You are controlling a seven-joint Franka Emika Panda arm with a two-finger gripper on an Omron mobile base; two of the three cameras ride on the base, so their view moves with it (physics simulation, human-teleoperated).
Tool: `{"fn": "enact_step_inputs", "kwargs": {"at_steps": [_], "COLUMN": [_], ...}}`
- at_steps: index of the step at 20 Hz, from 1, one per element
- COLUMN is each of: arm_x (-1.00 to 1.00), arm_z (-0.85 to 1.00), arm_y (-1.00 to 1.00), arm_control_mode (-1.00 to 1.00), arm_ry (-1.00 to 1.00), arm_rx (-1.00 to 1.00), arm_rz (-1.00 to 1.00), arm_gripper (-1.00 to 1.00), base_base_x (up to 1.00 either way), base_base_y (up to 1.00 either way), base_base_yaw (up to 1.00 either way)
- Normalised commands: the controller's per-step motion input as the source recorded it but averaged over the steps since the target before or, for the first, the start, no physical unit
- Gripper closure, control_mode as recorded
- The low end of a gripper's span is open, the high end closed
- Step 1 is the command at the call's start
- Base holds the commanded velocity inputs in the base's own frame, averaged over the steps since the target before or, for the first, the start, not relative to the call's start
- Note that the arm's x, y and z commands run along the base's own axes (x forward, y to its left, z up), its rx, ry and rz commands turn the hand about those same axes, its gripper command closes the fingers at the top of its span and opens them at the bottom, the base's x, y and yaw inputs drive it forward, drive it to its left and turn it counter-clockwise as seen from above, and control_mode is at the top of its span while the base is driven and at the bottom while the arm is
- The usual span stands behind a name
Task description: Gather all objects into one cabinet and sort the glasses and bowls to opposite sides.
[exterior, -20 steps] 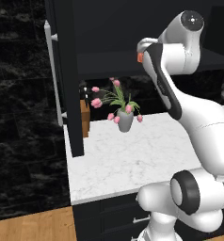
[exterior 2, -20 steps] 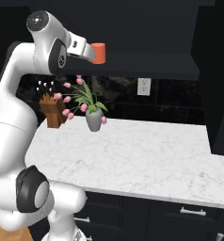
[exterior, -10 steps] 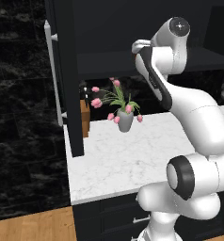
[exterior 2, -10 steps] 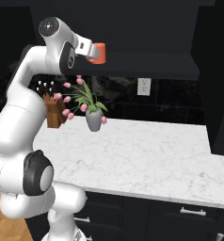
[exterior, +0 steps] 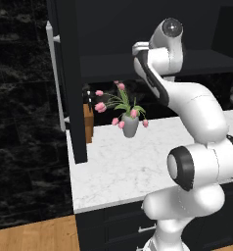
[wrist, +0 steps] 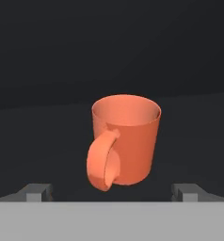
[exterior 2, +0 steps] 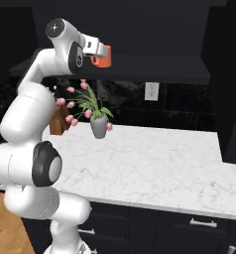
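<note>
Tool (wrist: 112, 190) wide open before orange mug (wrist: 124, 143)

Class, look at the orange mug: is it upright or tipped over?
Upright. In the hand view the mug stands with its open rim at the top and its handle toward the camera.

Your two base cameras look forward and down from behind the arm, sharing the counter (exterior: 118, 162) and flower vase (exterior 2: 98, 126). Your hand camera sits close, facing a mug (wrist: 125, 141) just beyond the fingertips (wrist: 38, 192).
</note>
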Motion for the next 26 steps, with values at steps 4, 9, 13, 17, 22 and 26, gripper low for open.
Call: {"fn": "enact_step_inputs", "kwargs": {"at_steps": [4,9,13,17,22,26], "arm_x": [0.35,0.33,0.26,0.0,0.0,0.0], "arm_z": [-0.24,-0.05,0.0,0.0,-0.01,-0.06], "arm_y": [0.13,0.03,0.0,0.0,0.01,0.08], "arm_control_mode": [-1.0,-1.0,-1.0,-1.0,-1.0,-1.0], "arm_ry": [0.0,0.0,0.0,0.0,0.0,0.0], "arm_rx": [-0.02,0.0,0.0,0.0,0.02,0.06], "arm_rz": [-0.02,-0.02,-0.01,0.0,0.0,0.0], "arm_gripper": [-1.0,-1.0,-1.0,-1.0,-1.0,1.0], "base_base_x": [0.0,0.0,0.0,0.0,0.0,0.0], "base_base_y": [0.0,0.0,0.0,0.0,0.0,0.0], "base_base_yaw": [0.0,0.0,0.0,0.0,0.0,0.0]}}
